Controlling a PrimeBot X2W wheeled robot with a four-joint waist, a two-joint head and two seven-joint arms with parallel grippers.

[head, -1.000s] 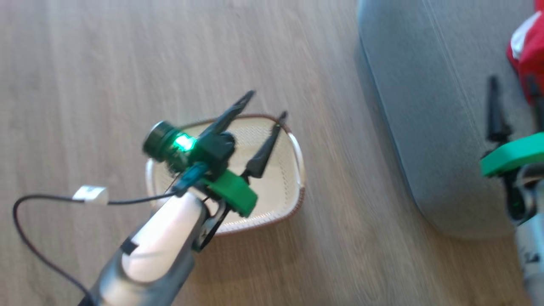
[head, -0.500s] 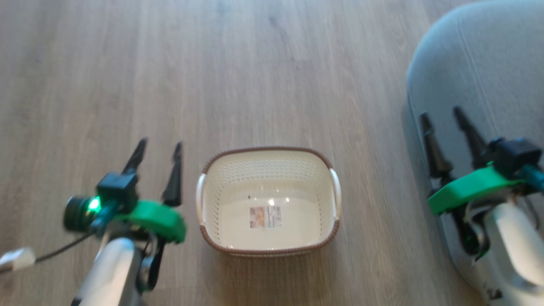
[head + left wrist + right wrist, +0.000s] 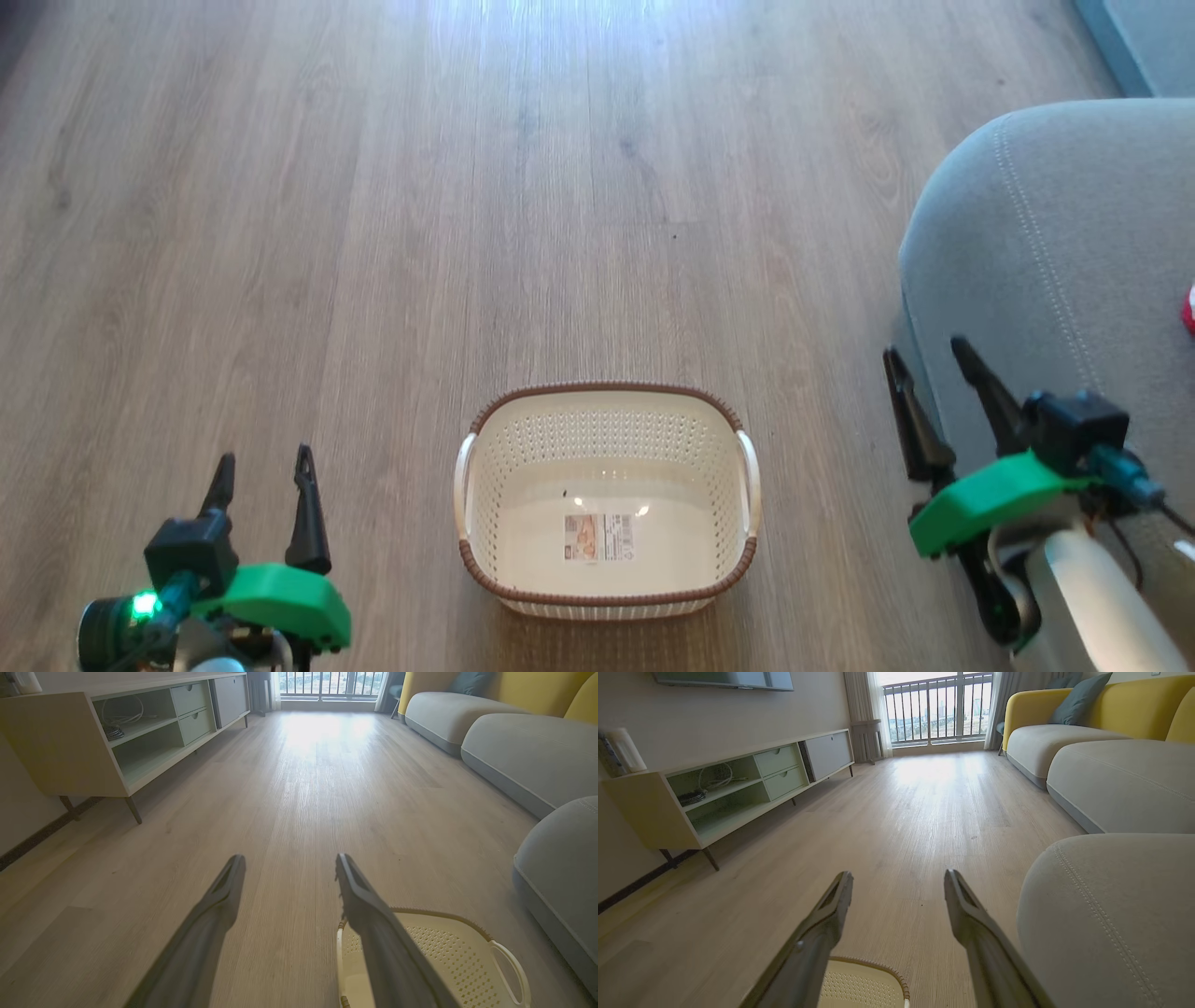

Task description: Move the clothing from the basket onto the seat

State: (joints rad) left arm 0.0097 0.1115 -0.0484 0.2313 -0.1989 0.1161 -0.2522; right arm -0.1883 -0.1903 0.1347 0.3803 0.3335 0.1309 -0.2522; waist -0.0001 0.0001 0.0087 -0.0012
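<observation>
The cream basket with a brown rim stands on the wood floor at the lower middle of the head view, holding nothing but a label on its bottom. To its right lies the grey seat; a sliver of red clothing shows on it at the right edge. My left gripper is open at the lower left, left of the basket. My right gripper is open at the lower right, by the seat's near corner. Both wrist views show open fingers over the floor, with the basket below.
A low TV cabinet on thin legs runs along the left wall. More grey sofa cushions with yellow backs line the right side toward a balcony window. Bare wood floor stretches ahead of the basket.
The head camera has swung, so the whole picture shifted. My left arm drew back from over the basket to its left side; my right arm pulled away from the clothing on the seat.
</observation>
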